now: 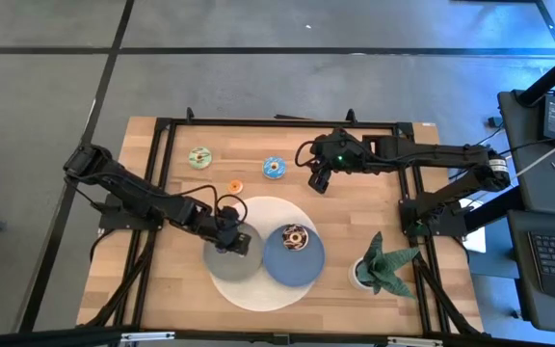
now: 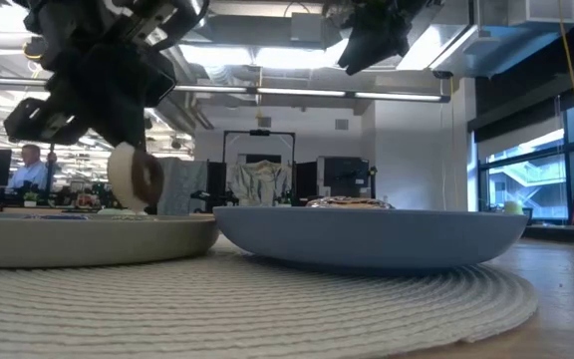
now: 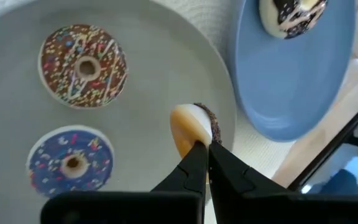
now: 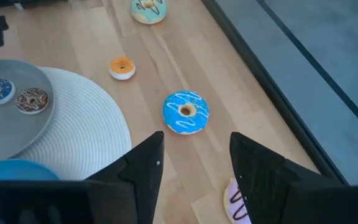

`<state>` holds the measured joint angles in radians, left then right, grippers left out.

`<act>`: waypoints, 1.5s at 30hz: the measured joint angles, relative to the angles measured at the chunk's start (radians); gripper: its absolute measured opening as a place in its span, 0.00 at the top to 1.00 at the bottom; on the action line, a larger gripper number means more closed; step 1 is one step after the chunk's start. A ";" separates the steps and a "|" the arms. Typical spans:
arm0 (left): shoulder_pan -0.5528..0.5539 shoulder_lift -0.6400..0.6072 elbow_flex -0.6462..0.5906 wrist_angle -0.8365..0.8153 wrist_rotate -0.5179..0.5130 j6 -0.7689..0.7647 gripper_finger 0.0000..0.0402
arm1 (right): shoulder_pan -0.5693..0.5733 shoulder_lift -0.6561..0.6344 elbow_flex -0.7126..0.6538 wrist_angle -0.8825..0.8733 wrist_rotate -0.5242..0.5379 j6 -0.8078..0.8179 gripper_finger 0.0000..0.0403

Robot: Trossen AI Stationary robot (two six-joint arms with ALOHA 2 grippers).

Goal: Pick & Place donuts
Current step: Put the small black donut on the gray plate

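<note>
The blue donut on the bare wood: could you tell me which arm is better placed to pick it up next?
Right. The right gripper hangs open just short of the blue donut, while the left gripper is over the grey plate, shut on a small donut.

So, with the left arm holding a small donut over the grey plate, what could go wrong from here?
1. The left gripper pinches the small donut on edge, by its rim only; it may slip, roll off the grey plate or hit the sprinkled chocolate donut.
2. The blue plate sits very close, so the arm could nudge it.
3. The right gripper, fingers open above the blue donut, may knock the pink donut beside it when descending.
</note>
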<state>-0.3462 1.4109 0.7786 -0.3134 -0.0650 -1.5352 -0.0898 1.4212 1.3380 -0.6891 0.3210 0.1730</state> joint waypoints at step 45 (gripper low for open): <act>0.001 0.077 -0.042 0.086 -0.051 -0.026 0.92 | 0.000 0.001 -0.001 0.004 0.000 -0.002 0.54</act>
<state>-0.3450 1.4879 0.7368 -0.2276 -0.1156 -1.5610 -0.0898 1.4220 1.3373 -0.6855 0.3214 0.1710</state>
